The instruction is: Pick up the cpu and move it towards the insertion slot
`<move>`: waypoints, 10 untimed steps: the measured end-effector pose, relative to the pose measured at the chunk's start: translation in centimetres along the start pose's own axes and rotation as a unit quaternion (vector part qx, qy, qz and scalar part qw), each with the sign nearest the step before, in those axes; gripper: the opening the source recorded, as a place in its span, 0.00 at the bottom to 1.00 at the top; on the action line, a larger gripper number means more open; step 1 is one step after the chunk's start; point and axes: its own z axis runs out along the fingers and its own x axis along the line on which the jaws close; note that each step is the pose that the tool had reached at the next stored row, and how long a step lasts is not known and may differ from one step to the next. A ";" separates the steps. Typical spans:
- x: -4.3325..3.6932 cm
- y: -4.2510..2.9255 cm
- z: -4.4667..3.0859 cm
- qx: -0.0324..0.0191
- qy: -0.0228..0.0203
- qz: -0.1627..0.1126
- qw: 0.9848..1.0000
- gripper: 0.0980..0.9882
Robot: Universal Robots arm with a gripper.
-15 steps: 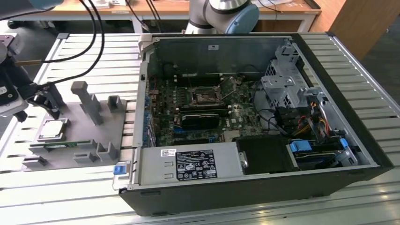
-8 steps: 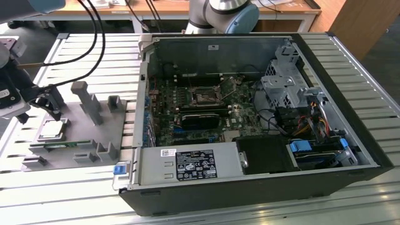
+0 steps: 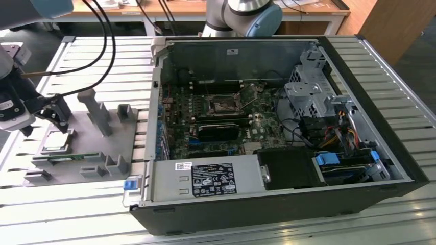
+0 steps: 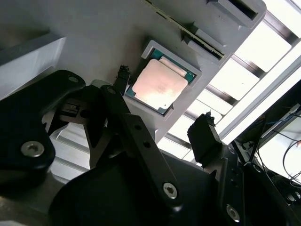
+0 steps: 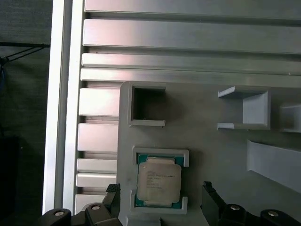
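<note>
The cpu (image 3: 56,140) lies flat, metal top upward, in a square recess of the grey fixture plate (image 3: 81,163), which rests on the slatted tabletop (image 3: 102,51) at the exterior view's left, well apart from the open computer case (image 3: 272,214). The insertion slot (image 3: 223,104), a dark socket with a shiny frame, sits on the board inside that case and is unoccupied.

The gripper (image 3: 46,127) hangs directly over the recess with its fingers spread. In both wrist views the cpu (image 4: 159,84) (image 5: 159,181) appears between the two dark fingertips (image 4: 123,70) (image 5: 207,188), one to each side and neither touching it.

Step in hand, as judged: the approach for the pick. The chip is bracketed but not gripped, so the carry to the socket has not begun.

The grasp calls for the fingertips to reach the chip's opposite edges without catching the raised walls of the recess, and for a level hold, since the part is thin and offers little edge to bear on.
</note>
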 end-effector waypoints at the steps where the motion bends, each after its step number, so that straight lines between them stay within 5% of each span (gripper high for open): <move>1: 0.00 0.00 0.11 0.000 0.000 0.000 1.000 0.77; 10: 0.01 -0.04 1.13 0.000 -0.002 -0.004 1.000 0.77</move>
